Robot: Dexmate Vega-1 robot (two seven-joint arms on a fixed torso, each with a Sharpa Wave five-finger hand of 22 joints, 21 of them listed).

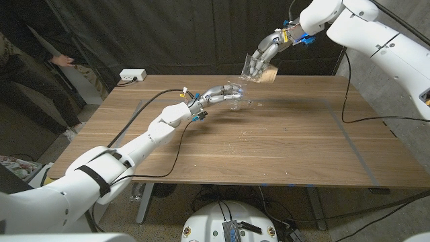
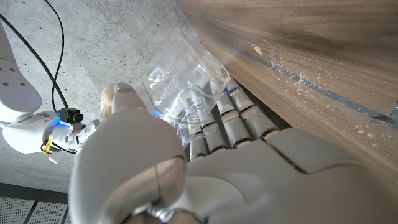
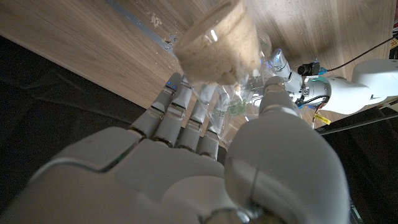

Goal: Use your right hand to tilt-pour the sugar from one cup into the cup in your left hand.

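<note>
My right hand [image 1: 267, 52] hangs over the table's back edge and grips a clear cup of tan sugar [image 1: 261, 74], tilted with its mouth down toward my left. In the right wrist view the right hand [image 3: 186, 168] holds this sugar cup [image 3: 214, 50] above the other cup [image 3: 238, 104]. My left hand [image 1: 216, 94] holds a clear cup [image 1: 235, 99] well above the tabletop, below and left of the sugar cup. The left wrist view shows the left hand [image 2: 186, 168] wrapped around the clear cup [image 2: 177, 84], which looks nearly empty. I cannot tell whether sugar is falling.
Spilled sugar grains [image 1: 272, 104] speckle the wooden table [image 1: 269, 148] near the cups. A white power strip [image 1: 132, 75] lies at the back left corner. A person [image 1: 27, 67] stands beyond the table's left side. Black cables [image 1: 346, 101] trail over the tabletop.
</note>
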